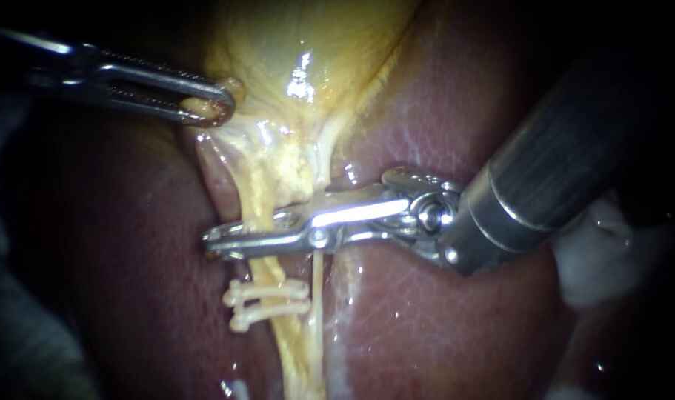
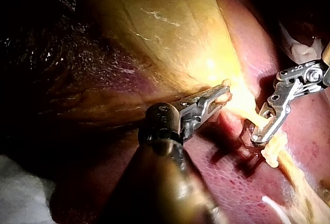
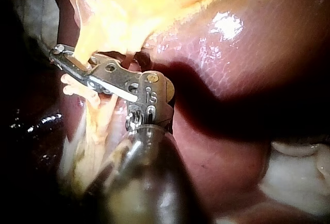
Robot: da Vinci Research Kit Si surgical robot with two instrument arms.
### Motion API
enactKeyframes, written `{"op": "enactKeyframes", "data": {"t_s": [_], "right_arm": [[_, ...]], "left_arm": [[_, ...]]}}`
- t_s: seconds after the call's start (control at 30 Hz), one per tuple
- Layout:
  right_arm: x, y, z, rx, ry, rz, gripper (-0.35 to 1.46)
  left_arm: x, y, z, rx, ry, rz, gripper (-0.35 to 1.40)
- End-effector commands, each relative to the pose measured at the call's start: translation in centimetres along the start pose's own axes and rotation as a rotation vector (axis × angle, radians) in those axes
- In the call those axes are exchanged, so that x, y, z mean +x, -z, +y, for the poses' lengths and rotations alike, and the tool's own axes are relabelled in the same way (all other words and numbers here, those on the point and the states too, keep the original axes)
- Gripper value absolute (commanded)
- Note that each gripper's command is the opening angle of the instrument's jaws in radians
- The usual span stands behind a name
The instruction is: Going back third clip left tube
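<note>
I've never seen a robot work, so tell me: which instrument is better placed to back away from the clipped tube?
Right. The right instrument lies across the left tube next to two clips, so it is likely the one to draw back; the left instrument holds the gallbladder.

Left instrument (image 1: 211, 110) shaft lost in darkness toward the edge, right instrument (image 1: 217, 244) shaft blurred and cut off, left tube (image 1: 257, 194) hidden where that instrument crosses it, gallbladder (image 1: 300, 44) cropped above, gauze (image 1: 596, 270) partly behind the shaft.
</note>
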Motion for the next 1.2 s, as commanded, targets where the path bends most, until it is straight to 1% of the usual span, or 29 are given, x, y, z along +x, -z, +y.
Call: {"op": "enactKeyframes", "data": {"t_s": [0.03,0.07,0.13,0.23,0.33,0.47,0.57,0.67,0.77,0.87,0.97,1.07,1.1,1.17,1.2], "right_arm": [[-0.01,-0.01,0.01,0.002,0.013,-0.001,-0.15],[-0.01,-0.03,0.02,0.004,0.019,-0.003,0.03],[-0.01,-0.06,0.04,-0.007,0.026,0.000,0.24],[-0.04,-0.10,0.09,-0.038,0.041,-0.003,0.37],[-0.09,-0.11,0.17,-0.069,0.063,-0.008,0.42],[-0.14,-0.08,0.27,-0.109,0.085,-0.029,0.45],[-0.16,-0.04,0.32,-0.134,0.093,-0.032,0.46],[-0.17,0.02,0.32,-0.146,0.098,-0.035,0.46],[-0.18,0.07,0.30,-0.164,0.115,-0.051,0.46],[-0.20,0.15,0.25,-0.179,0.139,-0.061,0.46],[-0.19,0.27,0.14,-0.209,0.202,-0.082,0.48],[-0.14,0.46,-0.06,-0.230,0.295,-0.106,0.48],[-0.12,0.55,-0.15,-0.238,0.342,-0.120,0.48],[-0.09,0.68,-0.29,-0.258,0.402,-0.148,0.48],[-0.07,0.77,-0.39,-0.275,0.437,-0.168,0.48]], "left_arm": [[0.00,0.00,0.00,0.000,0.000,0.000,-0.35],[0.00,0.00,0.00,0.000,0.000,0.000,-0.35],[0.00,0.00,0.00,0.000,0.000,0.000,-0.35],[0.00,0.00,0.00,0.000,0.000,0.000,-0.35],[0.00,0.01,0.00,0.000,0.000,0.000,-0.35],[0.00,0.01,0.00,0.000,0.000,0.000,-0.35],[0.00,0.01,0.00,0.000,0.000,0.000,-0.35],[0.00,0.01,0.00,-0.001,0.000,0.000,-0.35],[-0.01,0.02,0.00,-0.001,-0.001,0.000,-0.35],[-0.01,0.03,0.00,-0.002,-0.001,-0.001,-0.35],[-0.01,0.04,0.00,-0.002,-0.001,-0.001,-0.35],[-0.01,0.04,0.00,-0.002,-0.001,-0.001,-0.35],[-0.01,0.04,0.00,-0.002,-0.001,-0.001,-0.35],[-0.01,0.05,0.00,-0.002,-0.001,-0.001,-0.35],[-0.01,0.05,0.00,-0.002,-0.001,-0.001,-0.35]]}}
